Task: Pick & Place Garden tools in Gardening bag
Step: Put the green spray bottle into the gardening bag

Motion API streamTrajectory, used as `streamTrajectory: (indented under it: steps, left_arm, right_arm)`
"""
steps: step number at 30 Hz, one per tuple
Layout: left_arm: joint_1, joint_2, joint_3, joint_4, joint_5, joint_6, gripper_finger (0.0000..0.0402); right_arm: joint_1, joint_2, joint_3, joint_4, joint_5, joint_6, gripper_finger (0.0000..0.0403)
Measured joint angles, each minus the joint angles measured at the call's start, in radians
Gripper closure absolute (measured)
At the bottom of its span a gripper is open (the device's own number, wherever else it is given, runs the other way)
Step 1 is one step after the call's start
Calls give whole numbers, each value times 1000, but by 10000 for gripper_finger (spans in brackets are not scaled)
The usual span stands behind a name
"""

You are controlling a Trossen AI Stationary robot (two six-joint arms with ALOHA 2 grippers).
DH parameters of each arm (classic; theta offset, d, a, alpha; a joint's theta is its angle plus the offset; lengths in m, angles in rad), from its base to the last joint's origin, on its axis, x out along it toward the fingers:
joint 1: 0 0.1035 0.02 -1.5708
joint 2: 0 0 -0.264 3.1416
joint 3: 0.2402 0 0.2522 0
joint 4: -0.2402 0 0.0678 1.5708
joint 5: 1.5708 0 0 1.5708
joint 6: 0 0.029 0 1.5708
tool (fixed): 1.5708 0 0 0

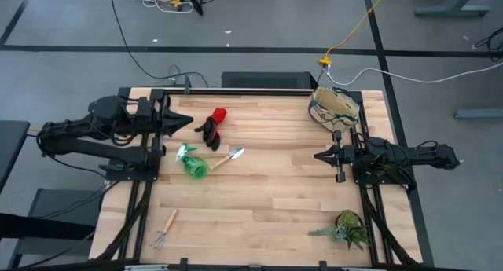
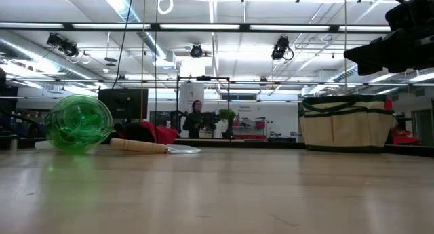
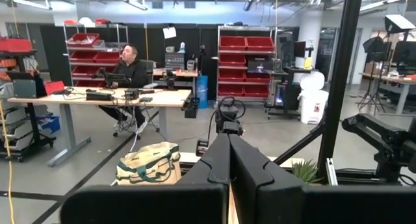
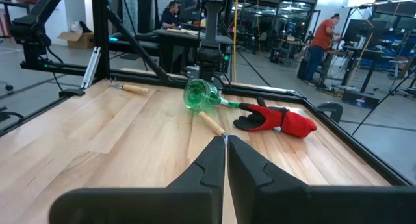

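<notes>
Both grippers, left (image 1: 191, 123) and right (image 1: 317, 155), are over the desk (image 1: 275, 192), fingers pressed together; nothing's been bagged (image 1: 335, 104) yet.

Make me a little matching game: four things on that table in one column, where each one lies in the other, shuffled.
Seen from above.
1. rake
2. bag
3. plant
4. gloves

a. far right corner
b. near left corner
c. far side, left of centre
d. near right corner

Pairs: 1-b, 2-a, 3-d, 4-c
</notes>
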Motion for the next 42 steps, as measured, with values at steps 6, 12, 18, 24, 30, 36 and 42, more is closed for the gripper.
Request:
streamTrajectory:
  steps: [6,12,18,24,30,36,42]
  left_arm:
    - [0,72,123,-89,0,-52,394]
    - [0,121,233,-192,0,-79,396]
    - [0,140,272,-214,0,-79,384]
    - [0,140,269,-223,0,-79,390]
    - [0,140,269,-276,0,-79,391]
    - [0,155,269,-397,-11,-122,382]
    - [0,199,267,-489,-19,-132,379]
  right_arm:
    - [0,0,0,0,0,0,380]
    - [0,0,0,0,0,0,380]
    - [0,0,0,0,0,0,380]
    - [0,0,0,0,0,0,380]
    - [0,0,0,0,0,0,380]
    - [0,0,0,0,0,0,380]
    - [0,0,0,0,0,0,380]
